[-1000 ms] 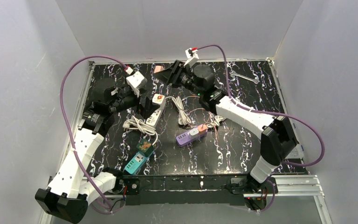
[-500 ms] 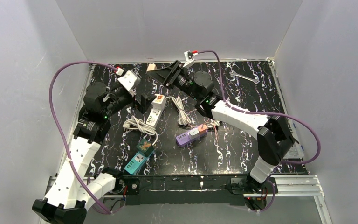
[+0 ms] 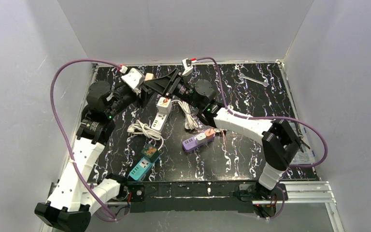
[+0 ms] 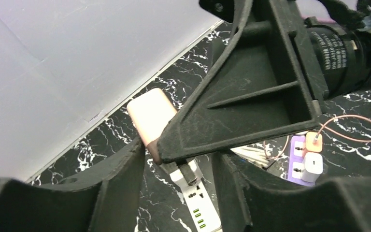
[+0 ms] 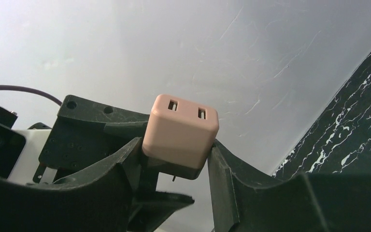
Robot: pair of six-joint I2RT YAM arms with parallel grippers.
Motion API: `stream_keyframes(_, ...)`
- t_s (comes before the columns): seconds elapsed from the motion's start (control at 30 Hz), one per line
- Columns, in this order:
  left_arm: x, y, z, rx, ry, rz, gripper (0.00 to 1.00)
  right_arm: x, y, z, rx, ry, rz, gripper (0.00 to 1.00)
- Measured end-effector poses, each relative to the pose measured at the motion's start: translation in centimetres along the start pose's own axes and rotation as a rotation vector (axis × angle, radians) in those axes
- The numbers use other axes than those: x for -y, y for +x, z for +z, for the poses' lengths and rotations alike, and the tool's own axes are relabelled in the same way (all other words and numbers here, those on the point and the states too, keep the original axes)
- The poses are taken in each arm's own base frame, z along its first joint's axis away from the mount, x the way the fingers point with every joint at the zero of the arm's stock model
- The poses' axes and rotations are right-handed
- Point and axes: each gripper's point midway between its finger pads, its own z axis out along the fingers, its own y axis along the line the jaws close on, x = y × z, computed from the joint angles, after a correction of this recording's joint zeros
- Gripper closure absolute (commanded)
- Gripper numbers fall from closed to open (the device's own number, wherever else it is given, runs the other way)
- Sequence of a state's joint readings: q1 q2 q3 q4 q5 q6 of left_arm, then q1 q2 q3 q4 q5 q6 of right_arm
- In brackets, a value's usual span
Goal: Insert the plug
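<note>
The plug (image 5: 181, 128) is a pink block with two slots on its end and a dark base. My right gripper (image 5: 174, 145) is shut on its sides and holds it in the air near the back wall. From above, the plug (image 3: 149, 76) sits at the tip of the right gripper (image 3: 157, 82), over the far end of the white power strip (image 3: 161, 116). My left gripper (image 4: 178, 150) straddles the plug (image 4: 149, 113) from below. One finger touches its dark end, and a gap shows on the other side. The right gripper's finger (image 4: 251, 96) crosses between the left jaws.
A purple power strip (image 3: 198, 140) with small adapters and a thin wire lies mid-table. A teal strip (image 3: 142, 166) lies near the front, and a coiled white cable (image 3: 145, 129) sits beside the white strip. A wrench (image 3: 252, 79) is at the back right. Purple cables arc over both arms.
The right arm carried the plug leftward to the left gripper. The left gripper rose to meet it, and its jaws are still apart at the plug's base.
</note>
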State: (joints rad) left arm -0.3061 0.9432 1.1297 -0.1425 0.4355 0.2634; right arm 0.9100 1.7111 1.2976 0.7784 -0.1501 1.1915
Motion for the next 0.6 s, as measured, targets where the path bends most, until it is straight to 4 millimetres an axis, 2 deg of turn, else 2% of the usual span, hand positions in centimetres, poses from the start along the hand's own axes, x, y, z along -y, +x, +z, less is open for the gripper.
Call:
stream_keyframes(0.1,-0.7,0.0,-0.1,-0.006,-0.027,0.007,0.73,-0.2,-0.2,0.0,0.009,-0.005,0.012,0.63)
stream_keyframes(0.23,-0.8,-0.1,-0.1,-0.006,-0.029,0.015,0.74,-0.5,-0.4,0.0,0.017,-0.015,0.043,0.59)
stream_keyframes(0.33,-0.8,-0.4,-0.2,-0.001,-0.028,0.022,0.68,-0.7,-0.3,0.0,0.01,-0.028,0.073,0.55)
stream_keyframes(0.37,-0.8,-0.3,-0.2,-0.004,-0.027,0.024,0.73,-0.7,-0.2,0.0,0.003,-0.031,0.083,0.54)
stream_keyframes(0.43,-0.7,-0.1,-0.3,-0.014,-0.025,0.025,1.0,-0.5,0.0,0.0,-0.01,-0.03,0.1,0.45)
stream_keyframes(0.47,-0.7,0.1,-0.3,-0.019,-0.023,0.026,1.0,-0.5,0.1,0.0,-0.015,-0.028,0.105,0.38)
stream_keyframes(0.6,0.0,0.4,-0.4,-0.03,0.01,0.02,1.0,-0.3,0.9,-0.2,-0.054,-0.025,0.108,0.19)
